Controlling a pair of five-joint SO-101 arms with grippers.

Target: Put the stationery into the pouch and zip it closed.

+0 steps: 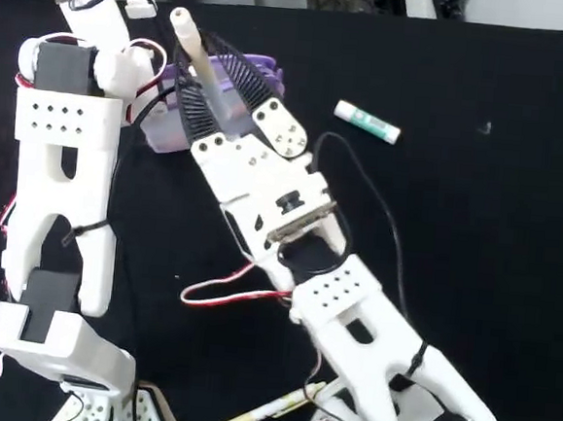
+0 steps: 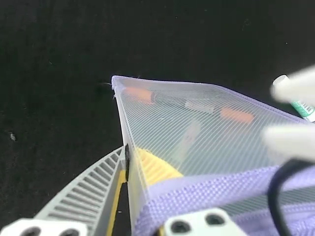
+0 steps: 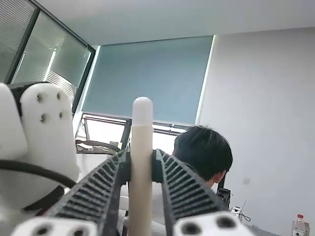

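- Two grippers meet at the pouch (image 1: 161, 128), which is held above the black table (image 1: 471, 284) at the far end of both arms' reach.
- Your right gripper (image 3: 141, 160) is clamped on a cream pen (image 3: 142, 128). The ribbed fingers (image 3: 93, 196) press its shaft from both sides, and its rounded end sticks out beyond the fingertips.
- From above, the pen sits slightly tilted in that gripper, directly over the pouch. Its lower end is hidden behind the fingers.
- Your left gripper (image 2: 129, 164) is closed on the pouch's side edge. The mesh wall passes between the grey ribbed finger (image 2: 88, 196) and a yellow-faced piece seen through the mesh.
- Just beyond the left gripper, the pouch stretches away as clear mesh with a purple woven band nearest the wrist.
- Two orange patches and a pale label show through the mesh, but any writing on them is too blurred to read.
- A white glue stick (image 1: 367, 121) with a green label lies on the table well apart from the right gripper, on the side away from the left arm. Its print is too small to make out.
- A thin pencil-like stick (image 1: 256, 415) lies far behind both grippers, near the arm bases.
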